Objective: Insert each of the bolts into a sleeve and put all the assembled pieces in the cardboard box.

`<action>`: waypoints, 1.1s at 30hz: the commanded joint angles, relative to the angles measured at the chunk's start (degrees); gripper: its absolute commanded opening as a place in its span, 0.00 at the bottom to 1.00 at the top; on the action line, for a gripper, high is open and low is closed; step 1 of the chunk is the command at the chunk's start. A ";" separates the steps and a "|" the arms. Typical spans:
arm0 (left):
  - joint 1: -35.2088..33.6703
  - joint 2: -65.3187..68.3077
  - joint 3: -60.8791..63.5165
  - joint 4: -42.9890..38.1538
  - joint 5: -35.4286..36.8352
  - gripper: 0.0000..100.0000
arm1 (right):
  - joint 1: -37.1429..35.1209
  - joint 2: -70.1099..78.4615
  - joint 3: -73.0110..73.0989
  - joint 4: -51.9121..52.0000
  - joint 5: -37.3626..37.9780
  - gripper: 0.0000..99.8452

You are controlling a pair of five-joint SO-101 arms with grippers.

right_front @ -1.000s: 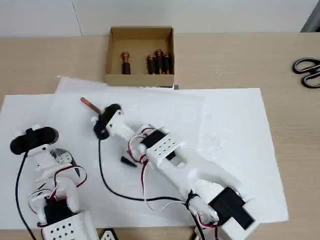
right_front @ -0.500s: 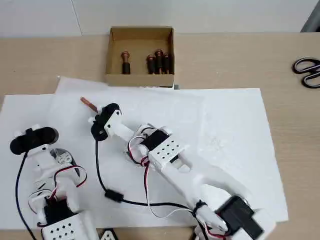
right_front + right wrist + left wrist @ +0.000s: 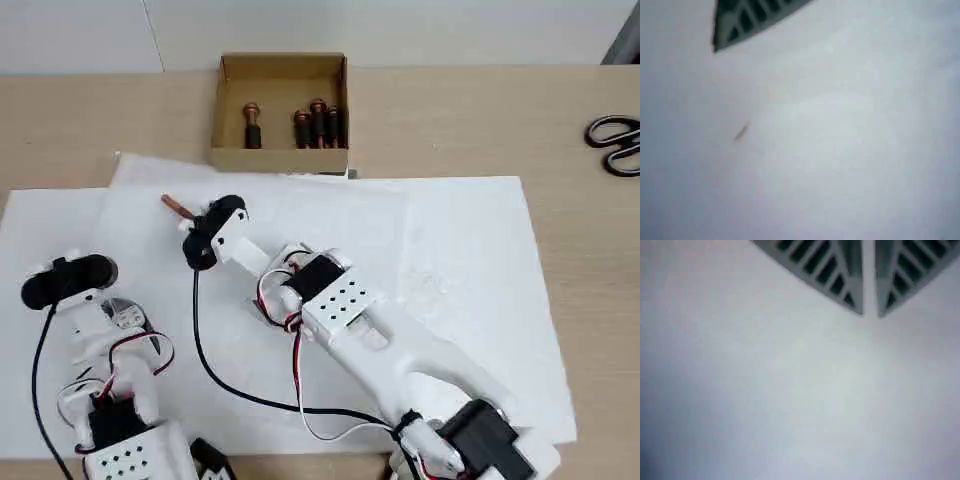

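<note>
High view: copper bolt (image 3: 180,209) lies on white paper (image 3: 450,230) just beside right hand (image 3: 212,232), grip can't tell. Left hand (image 3: 871,313) clenched, empty. Cardboard box (image 3: 228,100) w/ assembled pieces (image 3: 318,124) on table (image 3: 480,110).

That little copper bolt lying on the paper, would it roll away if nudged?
Probably: the bolt looks slim and round, lying flat on smooth white paper. It looks like metal, so likely stiff, perhaps slippery to pinch.

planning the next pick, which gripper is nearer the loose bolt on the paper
Right. The right gripper is right beside the bolt on the paper; the left gripper sits well back, toward the paper's near left corner.
</note>
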 commanded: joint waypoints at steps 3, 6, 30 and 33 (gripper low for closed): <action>0.18 -0.53 -0.31 -1.58 -0.09 0.00 | 0.40 -2.86 -2.81 0.31 -1.93 0.29; 0.18 -0.53 -0.31 -1.58 -0.09 0.00 | 1.01 -2.77 -2.90 -0.04 -1.93 0.29; 0.09 -0.53 -0.31 -1.41 0.00 0.00 | 6.73 -19.03 -5.63 12.88 -3.60 0.29; 0.09 -0.53 -0.31 -1.41 0.00 0.00 | 8.84 -20.26 -5.63 13.05 -3.60 0.29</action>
